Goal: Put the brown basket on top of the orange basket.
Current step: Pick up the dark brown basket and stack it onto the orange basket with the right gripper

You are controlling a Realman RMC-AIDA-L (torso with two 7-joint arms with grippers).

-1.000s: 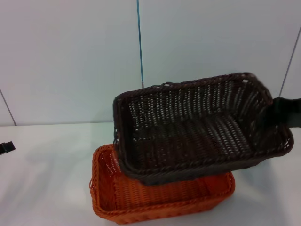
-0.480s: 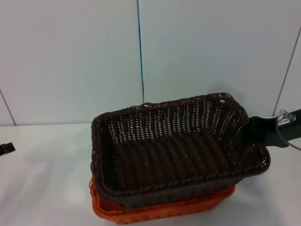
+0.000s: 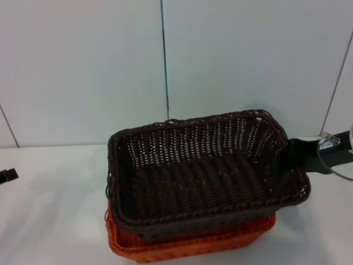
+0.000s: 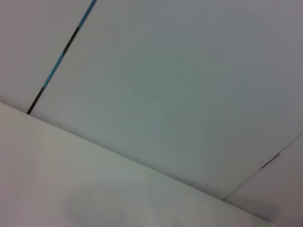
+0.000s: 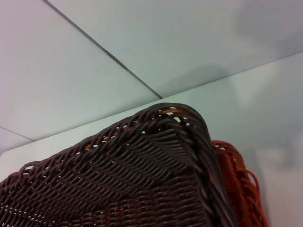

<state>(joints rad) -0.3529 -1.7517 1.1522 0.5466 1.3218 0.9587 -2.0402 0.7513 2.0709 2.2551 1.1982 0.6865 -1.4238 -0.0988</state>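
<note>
The brown basket (image 3: 207,171) is sitting low in the centre of the head view, nested over the orange basket (image 3: 187,245), whose rim is peeking out along the bottom edge. The right gripper (image 3: 300,157) is reaching in from the right edge at the brown basket's short end; whether its fingers are clamped there, I cannot tell. The left gripper (image 3: 6,175) is idling at the far left edge over the white table (image 3: 49,210), fingers impossible to judge

No readable text, label, brand, number or sign anywhere: not on either basket, the wall panels or the counter.
</note>
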